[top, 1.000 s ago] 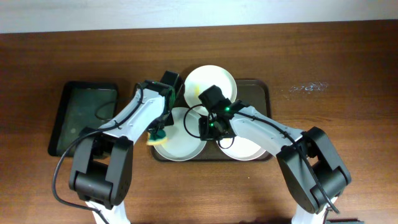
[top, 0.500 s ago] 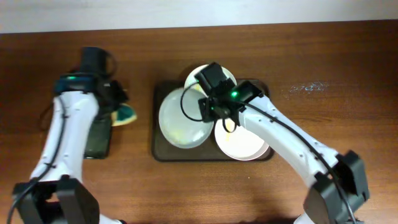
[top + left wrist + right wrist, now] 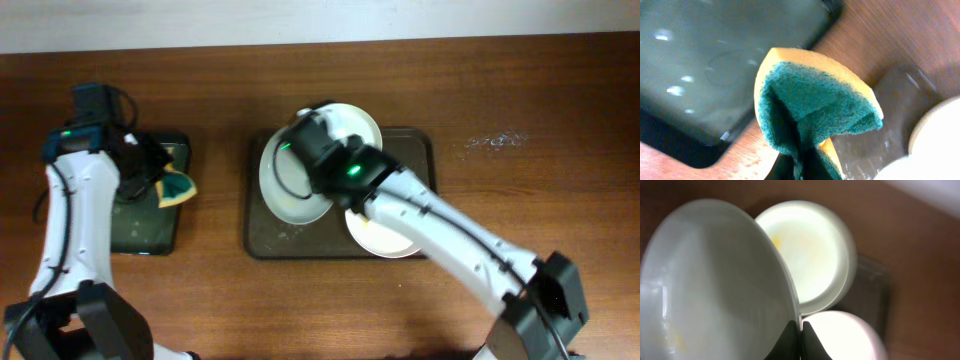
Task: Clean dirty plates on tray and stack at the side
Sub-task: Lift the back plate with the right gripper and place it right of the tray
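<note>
**Overhead says we're barely started: zero plates stacked so far**

Overhead view first: the brown tray sits around the middle of the counter and all three plates are over it. Nothing is stacked off to the side yet.

The right gripper is pinched onto the rim of the greenish plate, which looks tipped up at the tray's left end and overlaps the far plate. The right wrist view shows faint yellow marks low on the held plate, and a yellow smear on the far one too. The near plate looks pale, but I can't tell if it's clean.

The left gripper is clamped on a folded sponge, yellow with a green scrub face. It's way over by the counter's left edge, hanging above the right rim of the black tray, well apart from the plates.

My read: one plate is picked up and none are finished. All the wiping and stacking is left to do
</note>
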Action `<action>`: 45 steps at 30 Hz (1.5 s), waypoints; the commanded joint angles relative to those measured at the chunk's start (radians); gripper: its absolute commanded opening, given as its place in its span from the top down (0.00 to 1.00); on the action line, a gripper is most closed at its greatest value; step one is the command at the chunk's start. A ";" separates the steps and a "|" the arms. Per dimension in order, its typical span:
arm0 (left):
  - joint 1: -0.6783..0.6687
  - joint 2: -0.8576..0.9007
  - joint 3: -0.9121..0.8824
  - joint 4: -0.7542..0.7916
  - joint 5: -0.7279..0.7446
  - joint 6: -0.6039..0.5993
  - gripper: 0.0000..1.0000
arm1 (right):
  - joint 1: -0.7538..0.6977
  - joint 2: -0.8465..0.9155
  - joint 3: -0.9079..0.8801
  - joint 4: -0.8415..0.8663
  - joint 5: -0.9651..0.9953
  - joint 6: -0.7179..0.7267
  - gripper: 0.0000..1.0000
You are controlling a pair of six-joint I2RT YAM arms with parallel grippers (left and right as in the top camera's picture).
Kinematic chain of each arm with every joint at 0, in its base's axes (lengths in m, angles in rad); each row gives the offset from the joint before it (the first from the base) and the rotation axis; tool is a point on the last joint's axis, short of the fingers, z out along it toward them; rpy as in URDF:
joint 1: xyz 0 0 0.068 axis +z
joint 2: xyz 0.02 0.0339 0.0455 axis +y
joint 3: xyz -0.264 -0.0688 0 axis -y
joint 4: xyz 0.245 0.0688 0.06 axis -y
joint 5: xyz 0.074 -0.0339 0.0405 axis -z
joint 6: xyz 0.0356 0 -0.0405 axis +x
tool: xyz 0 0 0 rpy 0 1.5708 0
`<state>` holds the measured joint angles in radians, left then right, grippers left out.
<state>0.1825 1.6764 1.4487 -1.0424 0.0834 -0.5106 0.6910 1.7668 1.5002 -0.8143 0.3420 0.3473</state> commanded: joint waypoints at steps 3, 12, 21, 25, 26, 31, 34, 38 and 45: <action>-0.290 0.007 0.004 0.009 0.033 0.045 1.00 | -0.145 0.009 -0.349 0.338 -0.544 0.103 0.96; -0.491 0.221 -0.085 0.097 0.120 0.161 1.00 | -0.145 0.105 -0.477 0.580 -0.405 0.167 0.96; -0.538 0.238 -0.413 0.460 -0.261 0.117 1.00 | -0.145 0.104 -0.477 0.610 -0.408 0.170 0.96; -0.538 0.140 -0.297 0.265 -0.632 -0.055 1.00 | -0.145 0.104 -0.477 0.610 -0.408 0.170 0.96; -0.538 0.095 -0.282 0.263 -0.671 -0.062 1.00 | -0.145 0.104 -0.477 0.609 -0.408 0.169 0.96; -0.538 -0.080 -0.276 0.294 -0.252 -0.027 1.00 | -0.145 0.104 -0.477 0.610 -0.408 0.166 0.96; -0.554 -0.019 -0.348 0.325 0.007 -0.008 1.00 | -0.145 0.104 -0.477 0.610 -0.409 0.167 0.96; -0.555 0.090 -0.424 0.440 0.059 0.012 1.00 | -0.145 0.104 -0.477 0.610 -0.409 0.167 0.96; -0.554 -0.055 -0.356 0.376 -0.623 -0.085 1.00 | -0.142 0.101 -0.473 0.609 -0.409 0.155 0.96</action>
<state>-0.3862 1.7386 1.0420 -0.6617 -0.2829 -0.5713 0.5571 1.8652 1.0290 -0.1970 -0.1070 0.5117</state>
